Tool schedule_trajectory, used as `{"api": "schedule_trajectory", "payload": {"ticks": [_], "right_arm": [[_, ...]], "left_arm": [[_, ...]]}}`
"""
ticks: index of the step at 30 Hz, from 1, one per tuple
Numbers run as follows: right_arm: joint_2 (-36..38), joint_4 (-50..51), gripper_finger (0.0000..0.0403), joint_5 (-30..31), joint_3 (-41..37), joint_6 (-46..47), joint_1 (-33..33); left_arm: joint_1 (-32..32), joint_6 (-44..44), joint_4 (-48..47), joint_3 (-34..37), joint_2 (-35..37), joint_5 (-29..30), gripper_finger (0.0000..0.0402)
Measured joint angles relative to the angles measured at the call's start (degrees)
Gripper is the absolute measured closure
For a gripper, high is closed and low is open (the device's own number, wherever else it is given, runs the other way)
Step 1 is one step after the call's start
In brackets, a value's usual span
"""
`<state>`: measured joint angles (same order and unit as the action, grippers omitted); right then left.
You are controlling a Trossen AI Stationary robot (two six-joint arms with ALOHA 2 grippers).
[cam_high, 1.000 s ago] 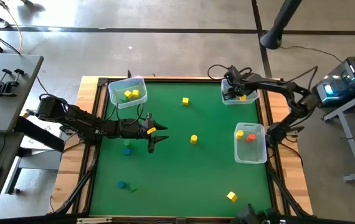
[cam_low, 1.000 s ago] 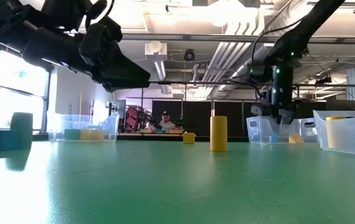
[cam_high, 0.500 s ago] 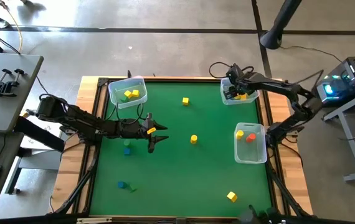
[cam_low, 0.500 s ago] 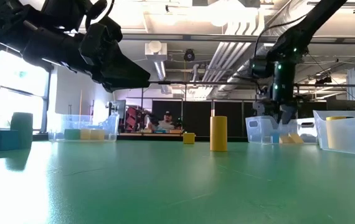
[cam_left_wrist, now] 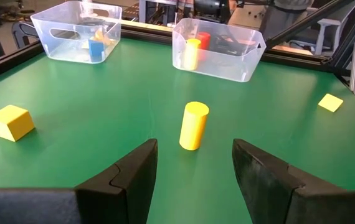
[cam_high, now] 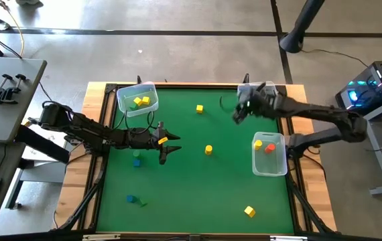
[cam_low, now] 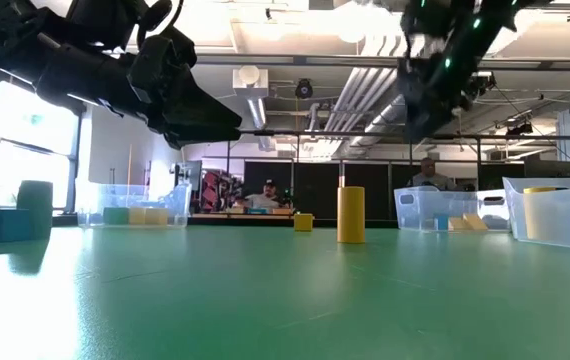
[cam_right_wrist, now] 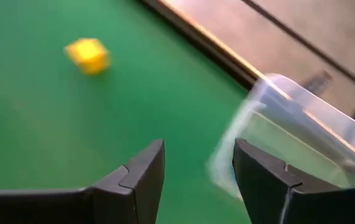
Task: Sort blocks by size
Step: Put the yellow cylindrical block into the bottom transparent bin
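High view: left gripper sits over the left-middle of the green table, fingers spread, holding nothing. Yellow cylinder stands just right of it, apart. Right gripper is at the far right, beside the far-right clear bin; the yellow cube is to its left, well apart. Near-right bin holds a yellow and a red block. Another yellow cube lies near the front edge.

Low view: yellow cylinder upright mid-table, right gripper raised above and right of it.

Left wrist view: fingers apart, yellow cylinder ahead between them, untouched.

Right wrist view: fingers apart and empty; yellow cube ahead, well clear, clear bin off to one side.
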<state>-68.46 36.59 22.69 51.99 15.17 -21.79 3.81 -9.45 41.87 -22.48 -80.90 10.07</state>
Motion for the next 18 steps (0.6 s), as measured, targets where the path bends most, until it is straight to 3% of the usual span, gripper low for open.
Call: {"api": "schedule_trajectory", "payload": {"ticks": [6,11,14,18], "right_arm": [[0.0,-0.8,0.0222,8.7,-0.6,4.2,22.6],[-0.1,-2.2,0.0222,10.2,-2.5,9.1,40.6],[-0.1,-3.5,0.0222,10.1,-3.6,14.3,48.2],[-0.3,-10.0,0.0222,9.4,-7.3,20.9,53.2]], "left_arm": [[0.0,0.0,0.0,0.0,0.0,0.0,0.0206],[0.0,0.1,0.0,0.0,0.0,0.0,0.0206],[0.0,0.2,0.0,0.0,0.0,0.0,0.0206],[0.0,1.2,0.0,0.0,0.0,0.0,0.0206]]}}
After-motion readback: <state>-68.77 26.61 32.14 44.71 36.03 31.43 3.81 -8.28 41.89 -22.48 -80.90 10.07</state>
